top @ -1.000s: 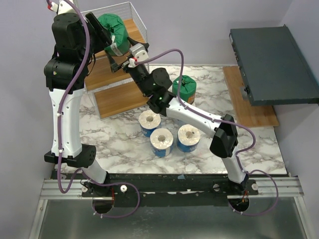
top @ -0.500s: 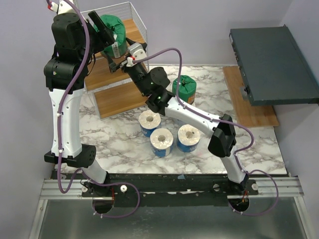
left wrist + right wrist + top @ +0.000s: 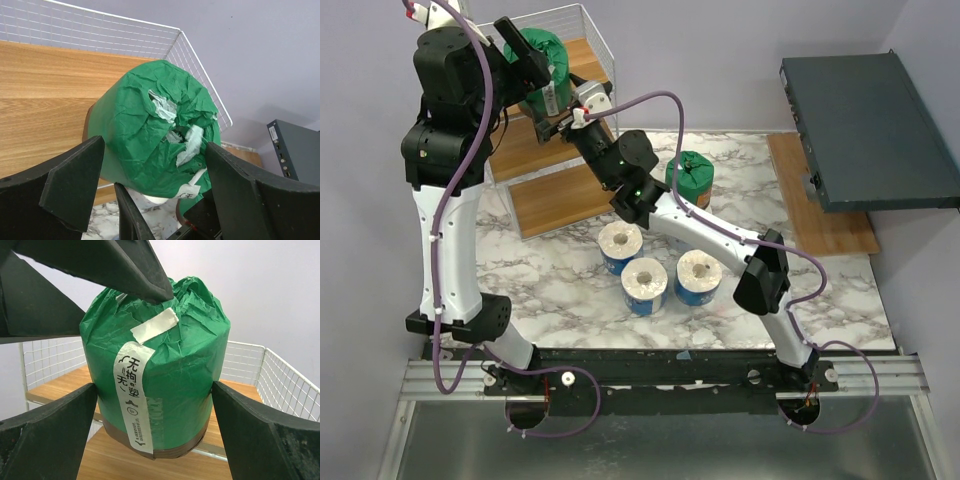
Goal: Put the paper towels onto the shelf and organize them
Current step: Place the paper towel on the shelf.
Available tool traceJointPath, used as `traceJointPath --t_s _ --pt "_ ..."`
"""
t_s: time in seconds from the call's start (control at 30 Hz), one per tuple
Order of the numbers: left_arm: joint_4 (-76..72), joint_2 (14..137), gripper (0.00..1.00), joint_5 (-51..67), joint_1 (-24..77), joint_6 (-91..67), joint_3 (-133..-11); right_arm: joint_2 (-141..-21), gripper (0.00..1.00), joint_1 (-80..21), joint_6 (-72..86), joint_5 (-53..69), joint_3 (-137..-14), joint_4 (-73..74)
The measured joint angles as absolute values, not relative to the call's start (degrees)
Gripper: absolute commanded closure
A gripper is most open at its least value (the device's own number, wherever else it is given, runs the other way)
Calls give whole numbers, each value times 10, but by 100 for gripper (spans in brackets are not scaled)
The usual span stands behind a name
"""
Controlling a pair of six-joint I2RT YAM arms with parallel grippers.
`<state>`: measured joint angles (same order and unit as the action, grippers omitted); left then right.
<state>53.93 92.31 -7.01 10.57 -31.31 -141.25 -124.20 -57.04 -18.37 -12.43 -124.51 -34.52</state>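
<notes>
A green-wrapped paper towel roll [image 3: 546,52] stands at the front edge of the shelf's top board [image 3: 588,56], slightly overhanging it. My left gripper [image 3: 535,72] reaches nearly level to the roll's upper part from the left, open, its fingers [image 3: 70,185] off the wrapper. My right gripper [image 3: 564,102] reaches in from the front, open, with its fingertips right up against both sides of the roll [image 3: 160,370]. A second green roll [image 3: 692,178] stands on the table. Three blue-printed rolls [image 3: 645,283] are grouped in front of the shelf [image 3: 560,200].
A dark grey flat box [image 3: 865,125] sits at the right over a wooden board [image 3: 825,225]. White wire mesh [image 3: 100,30] fences the top tier's back and side. The right arm's forearm [image 3: 705,228] crosses above the blue rolls.
My left gripper's jaws have spread apart and let go of the green roll, which stays on the top board. The left arm shifted slightly left; the right gripper edged closer to the shelf.
</notes>
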Motion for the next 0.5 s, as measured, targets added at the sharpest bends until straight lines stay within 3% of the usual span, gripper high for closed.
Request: traceJointPath --t_s 0.5 --pt "528 912 1 -63 106 -315 -1407 -1252 1 -570 -165 -129 -1272 -333"
